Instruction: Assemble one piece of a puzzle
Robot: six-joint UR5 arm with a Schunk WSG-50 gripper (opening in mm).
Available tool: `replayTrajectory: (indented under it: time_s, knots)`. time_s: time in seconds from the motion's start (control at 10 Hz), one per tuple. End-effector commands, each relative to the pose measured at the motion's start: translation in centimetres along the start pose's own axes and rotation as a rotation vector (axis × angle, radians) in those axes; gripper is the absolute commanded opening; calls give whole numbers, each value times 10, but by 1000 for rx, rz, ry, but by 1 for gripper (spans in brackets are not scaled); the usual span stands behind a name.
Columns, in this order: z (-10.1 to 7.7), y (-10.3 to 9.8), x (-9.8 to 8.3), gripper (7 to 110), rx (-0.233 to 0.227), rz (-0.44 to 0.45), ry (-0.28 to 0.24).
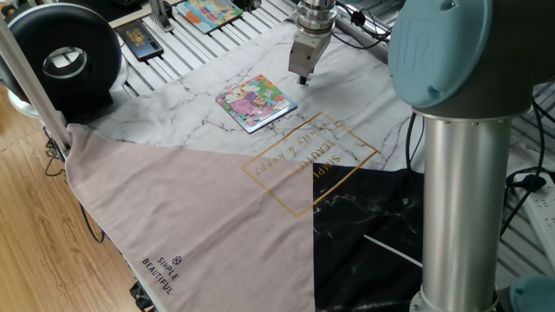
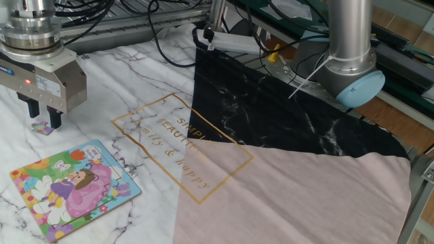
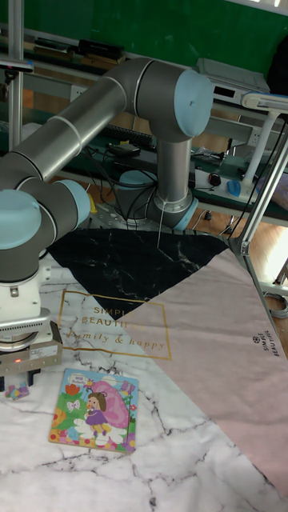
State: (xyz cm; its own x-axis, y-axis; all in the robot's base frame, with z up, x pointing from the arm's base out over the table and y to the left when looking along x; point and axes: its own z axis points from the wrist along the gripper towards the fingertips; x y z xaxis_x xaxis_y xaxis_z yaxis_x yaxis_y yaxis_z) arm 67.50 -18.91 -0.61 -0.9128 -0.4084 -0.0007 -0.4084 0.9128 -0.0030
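A robot arm's gripper (image 2: 42, 122) hovers with its two fingers a small gap apart and nothing between them. The tiny pinkish-purple piece (image 2: 44, 127) lies on the marble-patterned cloth (image 2: 135, 81) right beneath the fingertips. The square cartoon puzzle (image 2: 73, 188) lies flat near the gripper.

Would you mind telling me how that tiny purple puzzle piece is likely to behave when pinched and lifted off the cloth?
The piece looks thin and flat, so probably stiff but very light. Lying flush on the marble-print cloth, it offers little edge and may slip or twist. The pincer dwarfs it, so small misalignment matters.
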Motion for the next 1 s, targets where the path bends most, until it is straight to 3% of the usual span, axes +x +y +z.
replayTrajectory:
  time_s: [0.0, 0.3, 0.4, 0.9]
  knots:
    - [-1, -3, 3, 44, 6, -46, 10]
    - [-2, 10, -8, 44, -43, -6, -35]
    - [-2, 10, -9, 66, -45, -1, -41]
    - [0, 1, -13, 66, -14, 14, -32]
